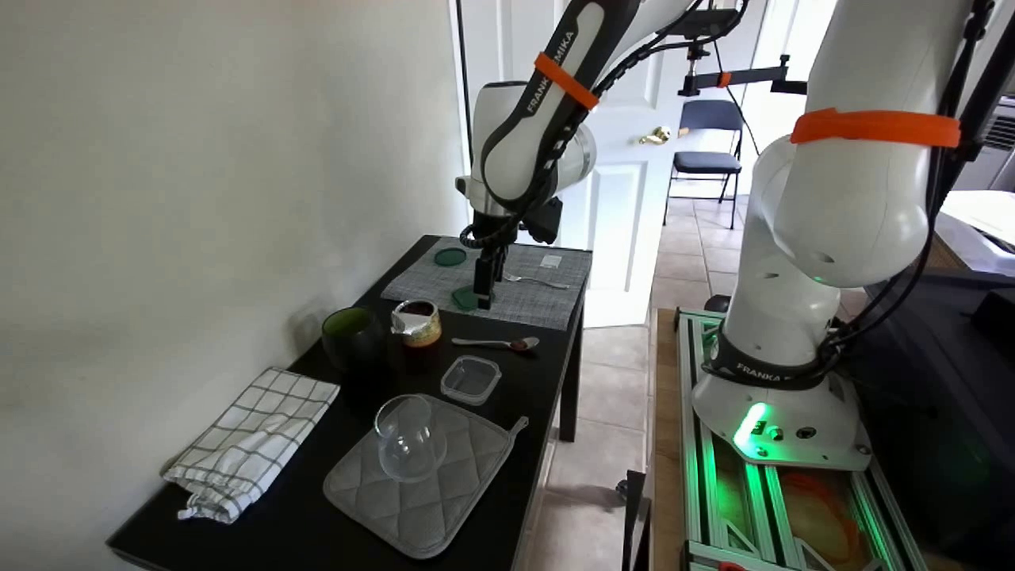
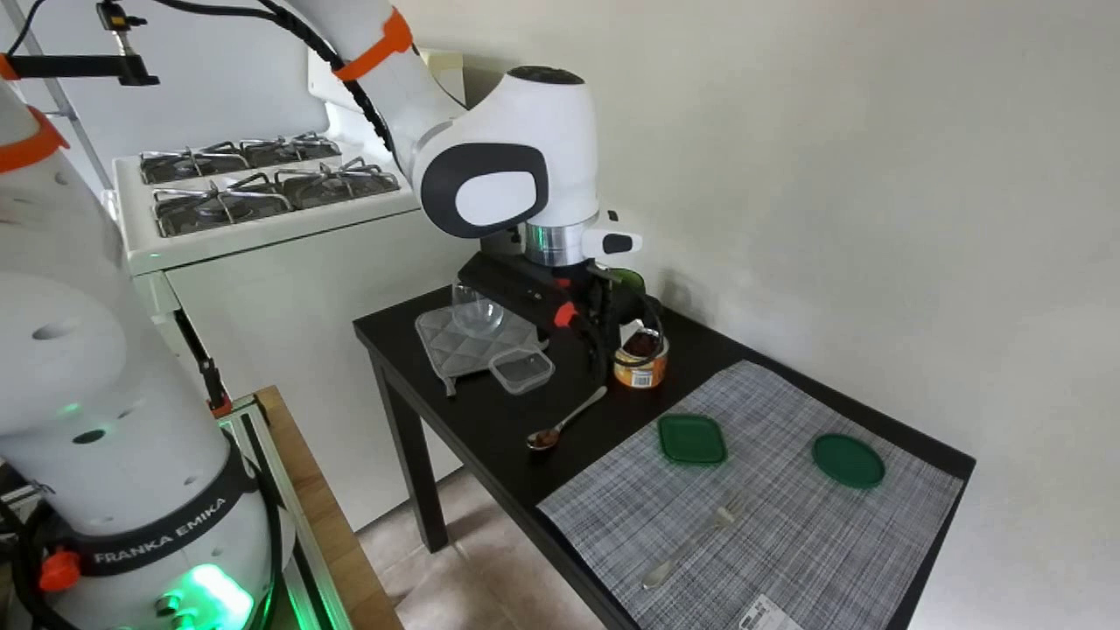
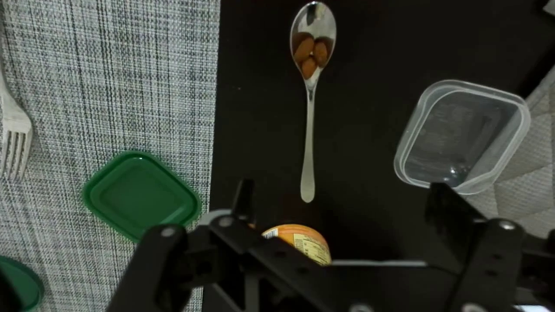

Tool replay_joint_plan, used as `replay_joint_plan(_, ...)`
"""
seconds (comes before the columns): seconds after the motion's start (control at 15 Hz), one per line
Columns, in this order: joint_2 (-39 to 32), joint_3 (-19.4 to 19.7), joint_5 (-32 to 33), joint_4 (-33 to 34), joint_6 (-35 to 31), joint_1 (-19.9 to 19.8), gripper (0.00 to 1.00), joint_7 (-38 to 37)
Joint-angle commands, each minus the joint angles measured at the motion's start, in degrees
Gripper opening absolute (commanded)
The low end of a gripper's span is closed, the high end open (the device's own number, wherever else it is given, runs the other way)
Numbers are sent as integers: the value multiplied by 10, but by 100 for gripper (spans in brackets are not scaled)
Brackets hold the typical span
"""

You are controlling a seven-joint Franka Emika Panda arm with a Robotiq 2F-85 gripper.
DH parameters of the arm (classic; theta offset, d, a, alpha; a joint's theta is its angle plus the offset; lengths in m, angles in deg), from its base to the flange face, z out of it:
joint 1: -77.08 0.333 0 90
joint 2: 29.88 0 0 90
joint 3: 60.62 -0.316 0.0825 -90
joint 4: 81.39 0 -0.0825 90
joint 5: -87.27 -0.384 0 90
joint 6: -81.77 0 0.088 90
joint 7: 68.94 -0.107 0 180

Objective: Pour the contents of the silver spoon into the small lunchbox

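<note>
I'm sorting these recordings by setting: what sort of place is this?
Most likely a kitchen, perhaps in a home: a gas stove, a quilted pot holder and a checked cloth like a dish towel point to it.

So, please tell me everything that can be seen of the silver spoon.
The silver spoon looks like shiny metal, with an oval bowl and a slim handle widening to a rounded end. It lies face up on the dark tabletop, just off the grey placemat, holding three brown, almond-like pieces. The fingers do not touch it.
</note>
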Motion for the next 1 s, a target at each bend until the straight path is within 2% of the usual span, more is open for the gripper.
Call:
replay_joint_plan(0.0,1,-13,-1,0,2,-12,100,0)
replay_joint_plan(0.4,1,-13,-1,0,2,-13,100,0)
replay_joint_plan(0.93,-63,-30,-23,16,-29,-11,100,6)
